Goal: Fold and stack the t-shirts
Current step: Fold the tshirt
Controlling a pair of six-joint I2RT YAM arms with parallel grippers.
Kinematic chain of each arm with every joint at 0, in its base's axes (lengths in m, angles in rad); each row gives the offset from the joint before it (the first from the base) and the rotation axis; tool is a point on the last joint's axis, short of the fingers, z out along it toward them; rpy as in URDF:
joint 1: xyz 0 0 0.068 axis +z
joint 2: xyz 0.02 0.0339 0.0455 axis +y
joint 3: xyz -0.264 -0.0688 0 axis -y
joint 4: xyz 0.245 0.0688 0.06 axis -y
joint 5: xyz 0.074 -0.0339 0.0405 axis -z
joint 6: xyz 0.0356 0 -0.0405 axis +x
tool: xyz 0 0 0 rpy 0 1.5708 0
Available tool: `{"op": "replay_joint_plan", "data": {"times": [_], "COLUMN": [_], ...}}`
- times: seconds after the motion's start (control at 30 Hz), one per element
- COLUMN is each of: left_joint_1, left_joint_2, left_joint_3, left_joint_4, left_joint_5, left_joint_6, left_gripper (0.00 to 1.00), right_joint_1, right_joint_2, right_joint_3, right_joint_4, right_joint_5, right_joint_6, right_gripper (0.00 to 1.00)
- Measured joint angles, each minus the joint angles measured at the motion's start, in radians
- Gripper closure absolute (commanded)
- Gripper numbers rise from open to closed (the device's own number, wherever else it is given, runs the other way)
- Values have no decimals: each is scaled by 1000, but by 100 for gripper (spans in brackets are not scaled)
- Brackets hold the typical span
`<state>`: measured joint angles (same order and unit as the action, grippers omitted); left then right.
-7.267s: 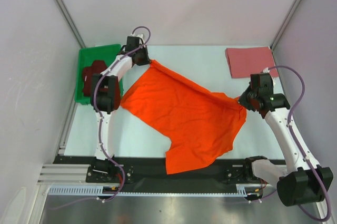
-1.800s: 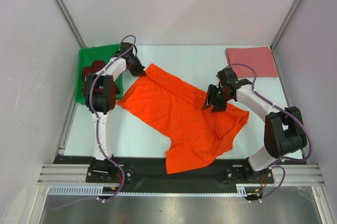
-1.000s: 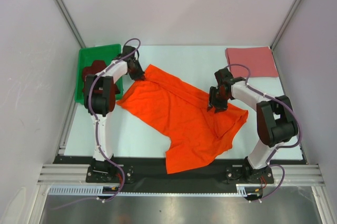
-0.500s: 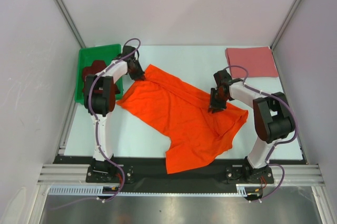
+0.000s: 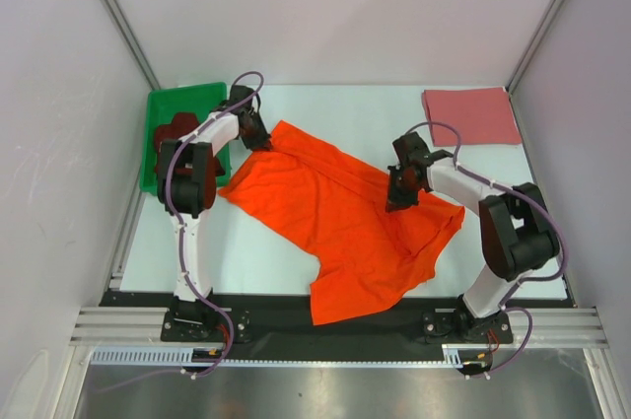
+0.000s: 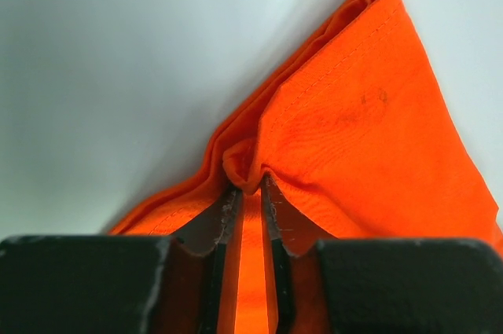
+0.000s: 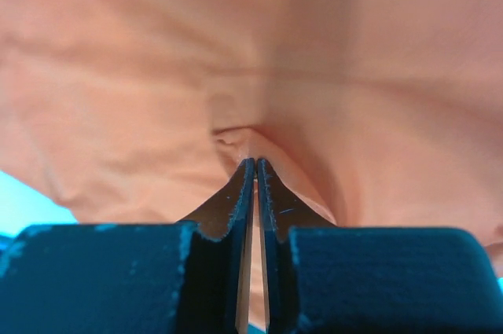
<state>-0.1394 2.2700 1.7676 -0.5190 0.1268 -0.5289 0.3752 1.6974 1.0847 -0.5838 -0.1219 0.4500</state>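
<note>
The bright orange t-shirt lies spread and rumpled across the middle of the table. My left gripper is shut on a pinch of its far left corner; the left wrist view shows the orange t-shirt bunched between the fingers of the left gripper. My right gripper is shut on a fold of the orange t-shirt near its right side; the right wrist view shows the cloth pinched at the tips of the right gripper. The dusty rose pink t-shirt lies folded at the far right. The dark maroon t-shirt sits in the bin.
A green plastic bin stands at the far left corner of the table. Grey walls close in on the left, right and far sides. A black rail runs along the near edge, under the shirt's hem.
Over seven seconds the right gripper let go of the shirt's right corner and moved left to the cloth further in. In the last second it slid slightly further left. The left gripper held its corner still.
</note>
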Motion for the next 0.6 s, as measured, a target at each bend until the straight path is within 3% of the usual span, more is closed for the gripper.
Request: {"op": "replay_joint_plan", "data": {"times": [0.33, 0.4, 0.43, 0.53, 0.6], "left_joint_1": [0, 0, -1, -3, -6], "left_joint_2": [0, 0, 0, -2, -7], "left_joint_3": [7, 8, 9, 13, 15], "left_joint_4": [-18, -19, -19, -22, -29], "left_joint_5": [-1, -1, -1, 1, -7], "left_joint_6": [23, 29, 34, 42, 46], "left_gripper": [74, 69, 66, 47, 44], "right_joint_1": [141, 174, 193, 235, 249], "right_joint_2": [-58, -38, -24, 12, 14], "right_joint_3": [-45, -45, -45, -50, -57], "right_joint_4": [18, 37, 50, 83, 86], "right_joint_5": [-52, -66, -80, -120, -131], "right_joint_6": [62, 80, 93, 127, 133], "right_gripper": [89, 87, 80, 56, 52]}}
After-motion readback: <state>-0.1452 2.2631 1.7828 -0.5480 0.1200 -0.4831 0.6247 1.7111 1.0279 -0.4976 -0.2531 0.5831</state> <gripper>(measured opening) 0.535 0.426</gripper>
